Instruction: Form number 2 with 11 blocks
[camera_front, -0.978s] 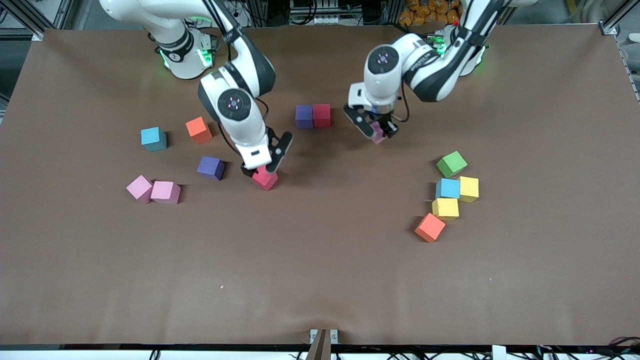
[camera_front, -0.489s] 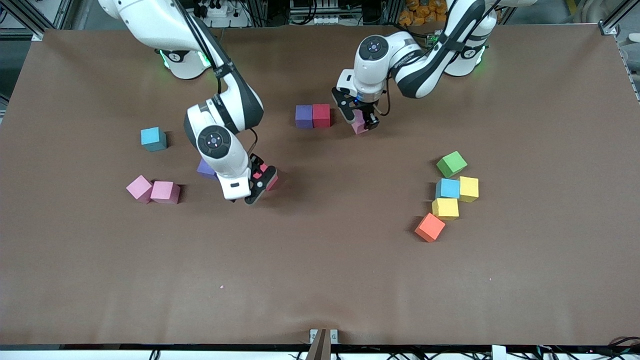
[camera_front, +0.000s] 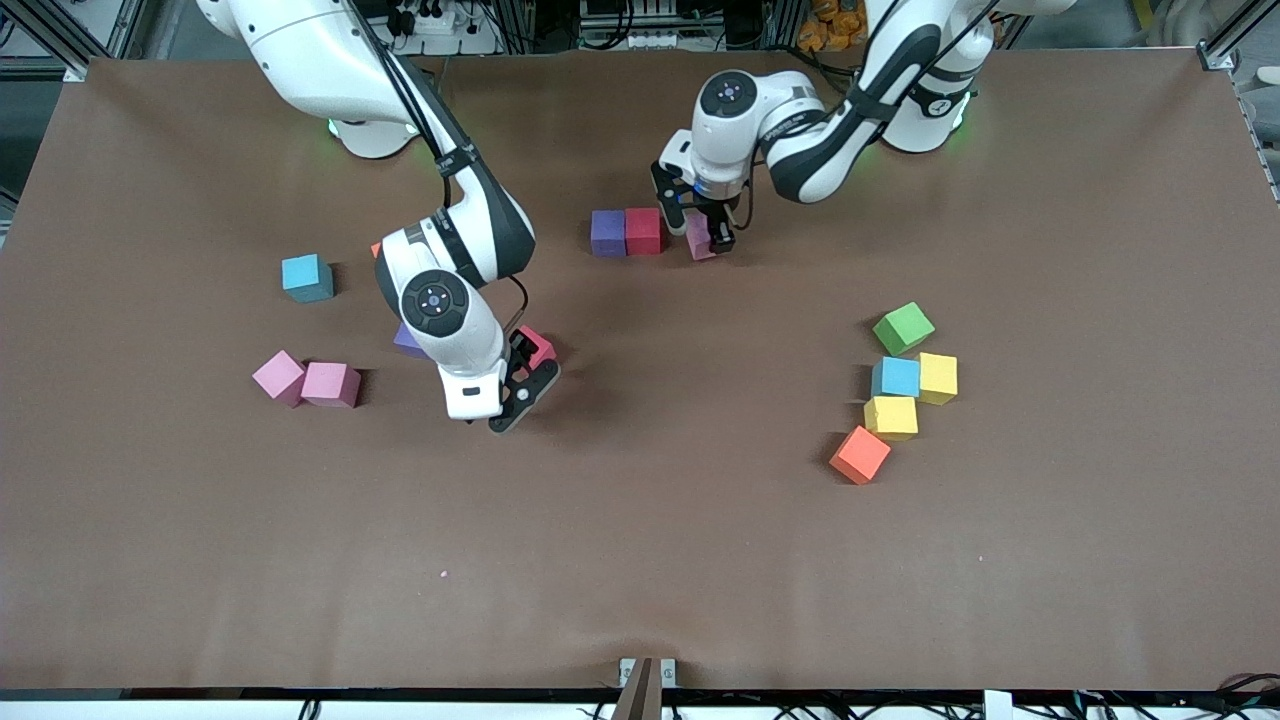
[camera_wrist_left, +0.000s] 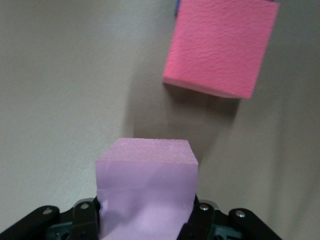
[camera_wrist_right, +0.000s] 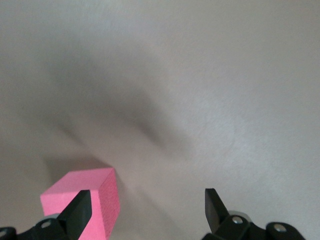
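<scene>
Right gripper (camera_front: 515, 385) spread wide, empty, low over mid-table; red cube (camera_front: 538, 346) just beside one fingertip, turned corner-on to the table (camera_front: 640, 580) edges; left gripper (camera_front: 703, 232) clamped on pink cube (camera_front: 698, 240), held squarely between its fingers near the edge along the robots' bases, just beside the purple cube (camera_front: 607, 232) and red cube (camera_front: 643, 230) pair, whose row runs along that edge.

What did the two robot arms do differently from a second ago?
The left gripper carried its pink foam cube toward the red foam cube that sits beside the purple foam cube, keeping it clamped. The open right gripper slid off the other red foam cube toward the camera, leaving it on the brown table. The other cubes stayed put.
</scene>
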